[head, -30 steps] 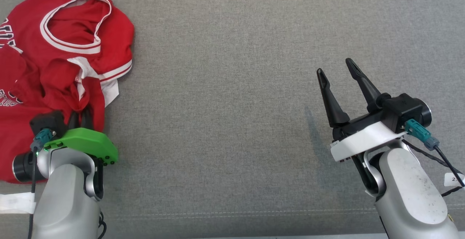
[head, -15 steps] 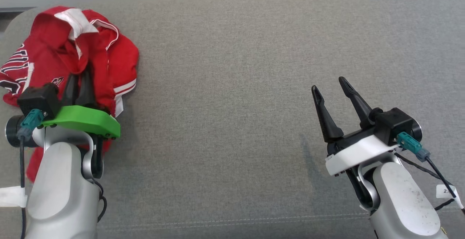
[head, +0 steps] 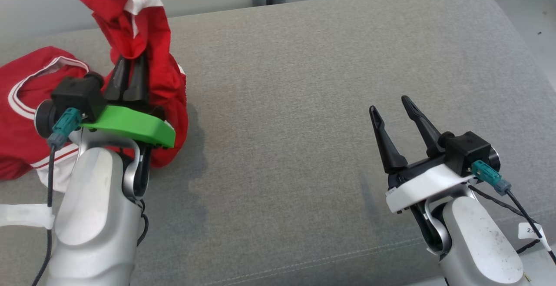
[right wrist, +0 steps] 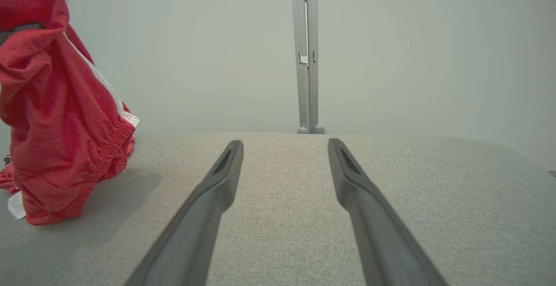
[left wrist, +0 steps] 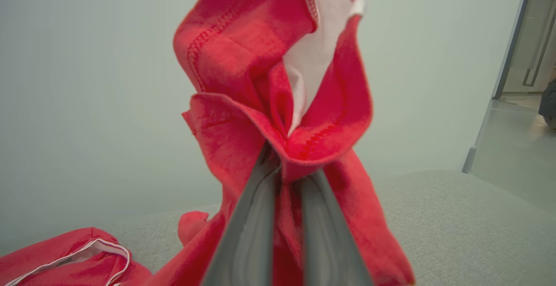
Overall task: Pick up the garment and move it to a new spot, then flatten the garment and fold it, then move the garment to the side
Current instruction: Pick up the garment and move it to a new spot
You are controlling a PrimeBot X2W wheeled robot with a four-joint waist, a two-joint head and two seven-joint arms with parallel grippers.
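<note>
The garment (head: 147,29) is a red jersey with white trim. My left gripper (head: 129,60) is shut on a bunched fold of it and holds that part up above the grey cushion, while the remainder (head: 26,116) trails on the surface at the far left. In the left wrist view the red cloth (left wrist: 243,81) is pinched between the fingertips. The hanging cloth (right wrist: 56,116) also shows at the left of the right wrist view. My right gripper (head: 391,105) stands open at the lower right, nothing between its fingers (right wrist: 217,186).
The grey upholstered surface (head: 304,81) stretches wide between the arms, with a rounded corner at the far right. A pale wall and a grey vertical post (right wrist: 306,55) stand behind its far edge. A floor (head: 530,12) lies beyond the right edge.
The left gripper has lifted the pinched jersey off the surface and carried it up and rightward. The head camera has tilted and turned. The right gripper has shifted a little and stays open.
</note>
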